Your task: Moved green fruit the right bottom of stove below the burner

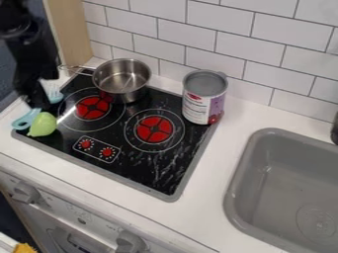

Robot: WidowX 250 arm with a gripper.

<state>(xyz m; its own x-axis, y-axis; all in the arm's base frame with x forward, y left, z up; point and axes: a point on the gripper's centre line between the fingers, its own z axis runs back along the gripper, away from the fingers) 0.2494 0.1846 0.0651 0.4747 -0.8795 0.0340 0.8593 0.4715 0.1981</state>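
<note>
The black gripper (38,101) hangs down over the left edge of the stove (125,167), at the upper left of the view. Just below its lower end is a green fruit (43,125), pear-like in shape, near the stove's left corner. Whether the gripper touches the fruit cannot be told. The right burner (154,129) is a red disc in the middle of the black stovetop, and the left burner (92,107) lies to the right of the gripper.
A light blue utensil (25,120) lies beside the fruit, partly behind the gripper. A metal pot (122,79) stands at the stove's back, its handle towards the arm. A can (204,97) stands at the back right corner. The grey sink (239,185) is at the right.
</note>
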